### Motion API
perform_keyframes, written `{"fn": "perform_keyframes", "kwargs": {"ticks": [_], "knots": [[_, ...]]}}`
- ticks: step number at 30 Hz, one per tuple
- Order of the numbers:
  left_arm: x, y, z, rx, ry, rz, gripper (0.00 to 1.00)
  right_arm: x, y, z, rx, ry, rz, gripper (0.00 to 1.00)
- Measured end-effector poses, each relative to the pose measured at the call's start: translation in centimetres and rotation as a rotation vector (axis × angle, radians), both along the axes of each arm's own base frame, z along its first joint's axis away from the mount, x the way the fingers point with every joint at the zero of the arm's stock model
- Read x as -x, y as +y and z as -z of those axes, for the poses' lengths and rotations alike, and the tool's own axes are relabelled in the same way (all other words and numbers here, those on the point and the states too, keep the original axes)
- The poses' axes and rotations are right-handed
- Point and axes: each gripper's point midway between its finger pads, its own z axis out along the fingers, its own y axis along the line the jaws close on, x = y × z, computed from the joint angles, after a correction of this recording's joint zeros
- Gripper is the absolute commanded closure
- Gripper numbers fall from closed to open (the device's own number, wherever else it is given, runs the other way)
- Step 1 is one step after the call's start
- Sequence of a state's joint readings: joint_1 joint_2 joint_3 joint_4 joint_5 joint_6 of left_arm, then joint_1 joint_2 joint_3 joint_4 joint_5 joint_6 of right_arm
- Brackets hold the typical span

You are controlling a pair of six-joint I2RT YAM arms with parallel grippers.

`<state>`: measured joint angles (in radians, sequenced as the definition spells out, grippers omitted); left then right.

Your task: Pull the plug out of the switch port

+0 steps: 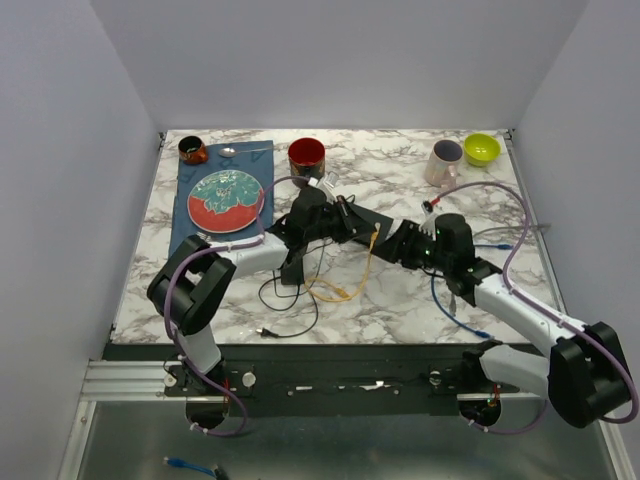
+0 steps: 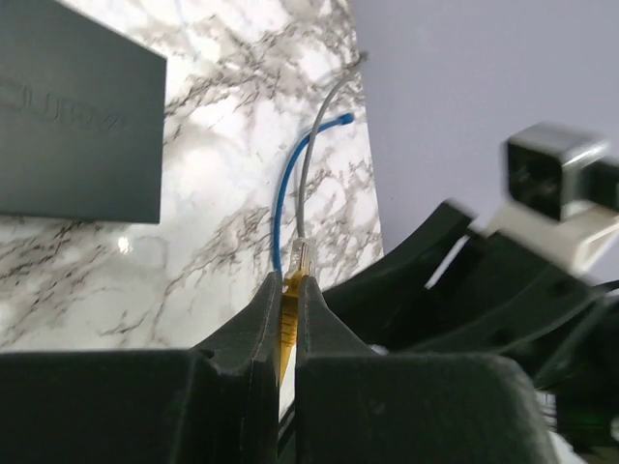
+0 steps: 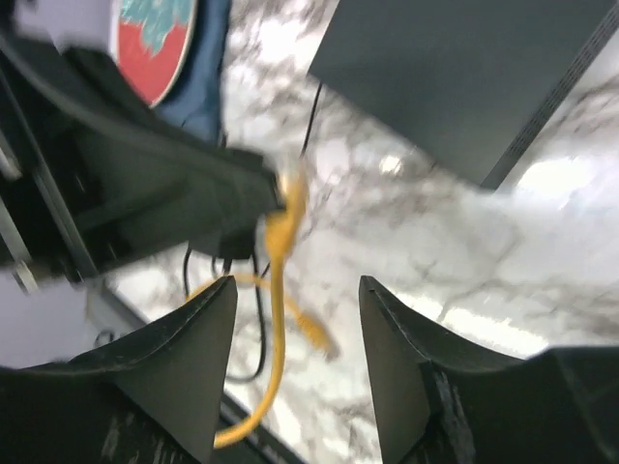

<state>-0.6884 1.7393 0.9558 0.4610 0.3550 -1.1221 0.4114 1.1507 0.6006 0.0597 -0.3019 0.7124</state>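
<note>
- The switch (image 1: 365, 222) lies near the middle of the marble table (image 1: 380, 322), well apart from every table edge. Grey walls close in the left, right and far sides.
- The left gripper (image 2: 288, 290) reaches in from the switch's left. Its fingers are pressed together on the plug (image 2: 302, 259), which is held above the marble and apart from the switch.
- The right gripper (image 3: 296, 290) sits just right of the switch with its fingers spread wide. The yellow cable (image 3: 279, 319) hangs beyond the gap.
- On the switch's near side the yellow cable loops over the marble. A black cable (image 1: 290, 315) lies near-left of the switch and a blue cable (image 1: 445, 300) near-right.
- Marble shows between the switch and the far row: a red mug (image 1: 306, 153), a pink mug (image 1: 443, 160) and a green bowl (image 1: 481, 149). What they hold cannot be told.
- Left of the switch a plate (image 1: 225, 200) rests on a blue cloth (image 1: 255, 160). A dark cup (image 1: 193, 150) and a spoon (image 1: 240, 150) sit at the cloth's far end.
</note>
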Motion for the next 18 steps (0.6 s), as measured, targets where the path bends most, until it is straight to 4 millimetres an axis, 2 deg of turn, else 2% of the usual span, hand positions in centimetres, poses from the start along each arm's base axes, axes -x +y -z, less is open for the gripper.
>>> {"fn": "perform_keyframes", "kwargs": {"ticks": [3, 6, 10, 14, 16, 17, 18], "knots": [[-0.4, -0.1, -0.9, 0.001, -0.030, -0.002, 1.00, 3.2, 0.2, 1.9, -0.043, 0.036, -0.073, 0.37], [-0.2, 0.2, -0.5, -0.016, -0.022, -0.010, 1.00, 5.2, 0.2, 3.2, -0.071, 0.063, -0.116, 0.37], [0.4, 0.4, 0.2, -0.036, -0.006, -0.013, 1.00, 5.6, 1.0, 2.4, -0.116, 0.036, -0.161, 0.37], [1.4, -0.4, 0.0, -0.037, -0.011, 0.006, 1.00, 5.5, 1.8, 1.7, -0.133, 0.011, -0.193, 0.39], [2.1, -0.9, -0.1, -0.040, -0.015, 0.019, 1.00, 5.4, 2.2, 1.8, -0.134, 0.019, -0.209, 0.47], [2.3, -1.1, -0.1, -0.040, -0.016, 0.025, 1.00, 5.3, 2.4, 2.0, -0.132, 0.026, -0.217, 0.63], [2.6, -1.3, -0.1, -0.040, -0.017, 0.031, 1.00, 5.2, 2.5, 2.2, -0.127, 0.032, -0.221, 0.74]]}}
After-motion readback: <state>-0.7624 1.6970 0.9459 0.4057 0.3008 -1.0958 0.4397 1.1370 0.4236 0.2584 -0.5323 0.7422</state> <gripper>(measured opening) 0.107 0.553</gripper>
